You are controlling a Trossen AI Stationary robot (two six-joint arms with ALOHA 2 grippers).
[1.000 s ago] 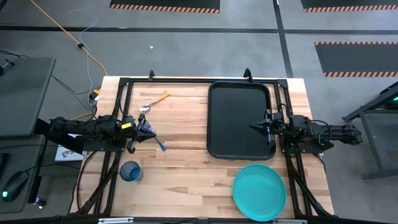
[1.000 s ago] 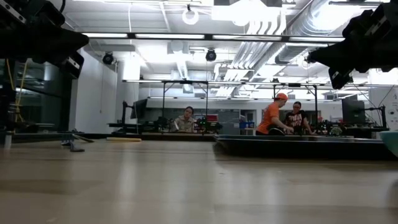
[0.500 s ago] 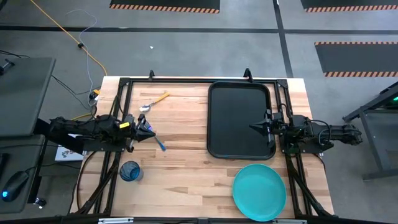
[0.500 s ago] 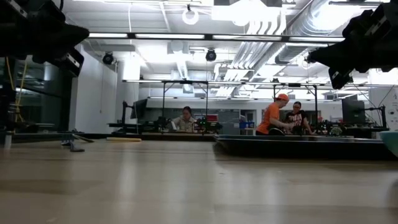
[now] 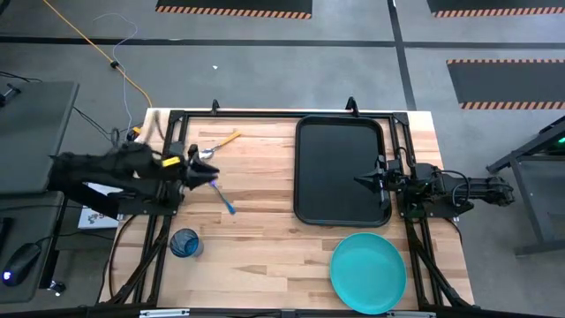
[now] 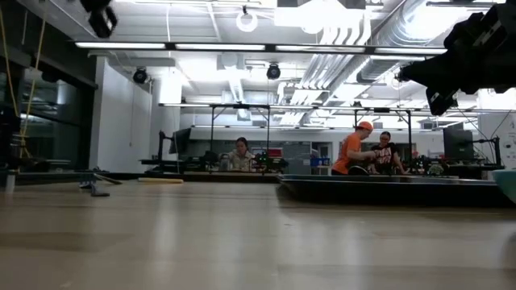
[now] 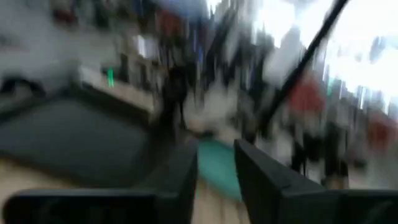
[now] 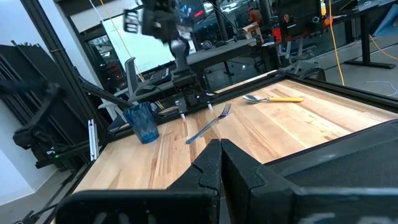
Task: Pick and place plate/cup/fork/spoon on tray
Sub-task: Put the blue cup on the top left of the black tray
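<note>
The light-blue fork lies flat on the wooden table at left centre. The spoon with the yellow handle lies farther back. The dark-blue cup stands upright near the left front. The turquoise plate lies at the front right. The black tray lies at the back right. My left gripper hangs above the table just left of the fork, with a narrow gap between its fingers, and it holds nothing. My right gripper is shut and empty over the tray's right half.
Black frame rails run along the table's far edge and both sides. Bare wood lies between the fork and the tray. In the right wrist view the cup, the fork and the spoon show beyond the tray. People sit in the room behind the table.
My left arm has risen from its low rest and swung a little toward the table's far edge. In the low view it has gone almost out of the top of the picture. The tableware and my right arm have kept still.
</note>
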